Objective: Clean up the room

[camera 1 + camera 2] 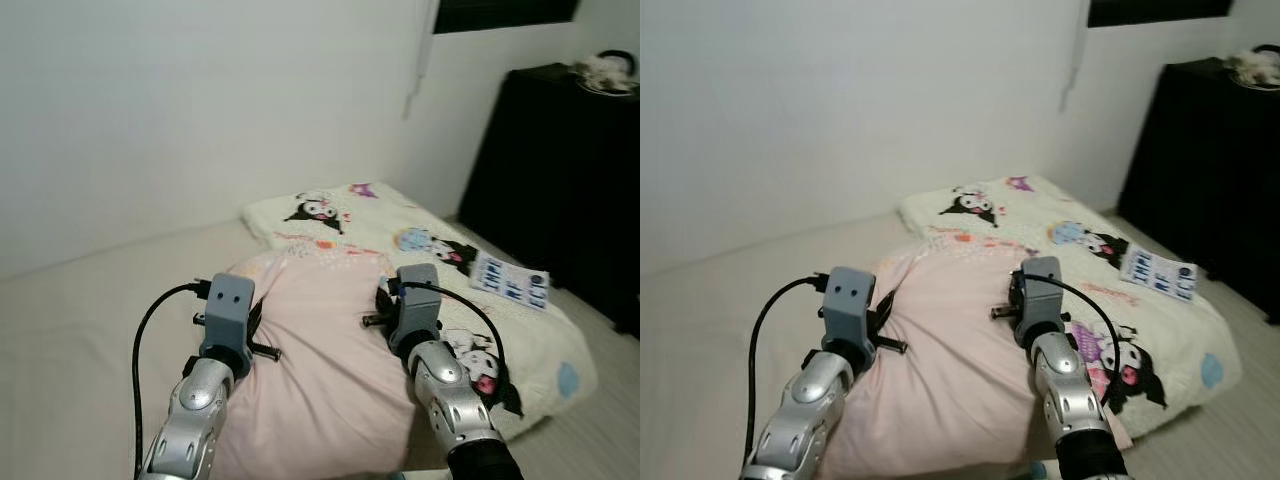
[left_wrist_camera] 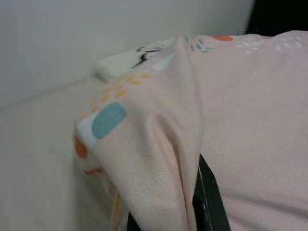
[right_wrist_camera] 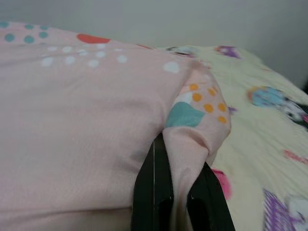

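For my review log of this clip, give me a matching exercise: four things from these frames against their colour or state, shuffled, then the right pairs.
Things:
1. pink pillow
2. folded blanket
3. cabinet
4. booklet

States:
A. black, standing by the wall
B. lying flat on the blanket
C. pinched at two sides by the left gripper and right gripper
D. cream, printed with cartoon characters

Pairs: 1-C, 2-D, 3-A, 4-B

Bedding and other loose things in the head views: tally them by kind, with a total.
Pink pillow, pinched at both sides by the left hand and right hand: 1
Cartoon-print quilt: 1
White-and-blue packet on the quilt: 1
Black cabinet: 1
Total: 4
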### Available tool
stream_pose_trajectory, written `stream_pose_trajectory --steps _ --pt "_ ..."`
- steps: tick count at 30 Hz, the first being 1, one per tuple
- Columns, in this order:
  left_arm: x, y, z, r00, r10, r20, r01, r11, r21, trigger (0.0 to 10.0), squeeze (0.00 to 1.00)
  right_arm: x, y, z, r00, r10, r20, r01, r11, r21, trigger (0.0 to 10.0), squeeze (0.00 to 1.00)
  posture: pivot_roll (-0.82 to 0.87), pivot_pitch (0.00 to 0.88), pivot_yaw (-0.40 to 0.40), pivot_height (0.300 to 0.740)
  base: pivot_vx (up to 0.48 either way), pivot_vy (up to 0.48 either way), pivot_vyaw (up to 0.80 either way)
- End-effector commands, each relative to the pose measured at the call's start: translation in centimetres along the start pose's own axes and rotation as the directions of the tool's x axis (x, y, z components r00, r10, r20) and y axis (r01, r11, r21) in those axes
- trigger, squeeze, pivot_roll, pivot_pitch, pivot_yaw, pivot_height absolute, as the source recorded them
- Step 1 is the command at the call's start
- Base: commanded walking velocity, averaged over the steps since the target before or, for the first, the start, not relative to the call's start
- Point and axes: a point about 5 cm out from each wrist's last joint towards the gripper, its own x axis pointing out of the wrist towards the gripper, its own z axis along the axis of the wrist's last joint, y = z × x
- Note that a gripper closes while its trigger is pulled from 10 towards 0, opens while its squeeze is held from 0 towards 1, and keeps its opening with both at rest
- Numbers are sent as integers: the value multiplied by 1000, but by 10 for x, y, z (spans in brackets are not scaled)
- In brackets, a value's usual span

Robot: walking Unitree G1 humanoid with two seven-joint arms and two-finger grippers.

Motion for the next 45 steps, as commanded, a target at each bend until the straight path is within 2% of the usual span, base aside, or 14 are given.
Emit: stream_pose_trajectory --steps 1,10,14,22,31,45 --pt "-1 7 9 998 39 53 -40 999 21 10000 0 4 6 13 998 41 54 -40 999 -35 10000 0 -25 0 0 740 0 0 800" --pt "-3 10 5 996 81 37 -82 997 9 10000 0 6 12 14 992 110 58 -107 993 -57 10000 0 -20 0 -3 740 0 0 800" --pt "-3 9 6 997 75 35 -75 997 2 10000 0 7 10 14 993 97 61 -98 995 8 10000 0 -19 0 -3 740 0 0 0" --pt "-2 6 8 997 62 51 -62 998 3 10000 0 7 9 15 994 64 83 -58 996 -73 10000 0 -21 0 4 740 0 0 0" --pt "-1 7 9 997 57 58 -56 998 -12 10000 0 6 10 14 993 75 94 -70 996 -52 10000 0 -19 0 2 740 0 0 0" --pt "-1 8 10 997 55 62 -54 998 -17 10000 0 6 11 14 991 85 101 -80 996 -48 10000 0 -20 0 1 740 0 316 0"
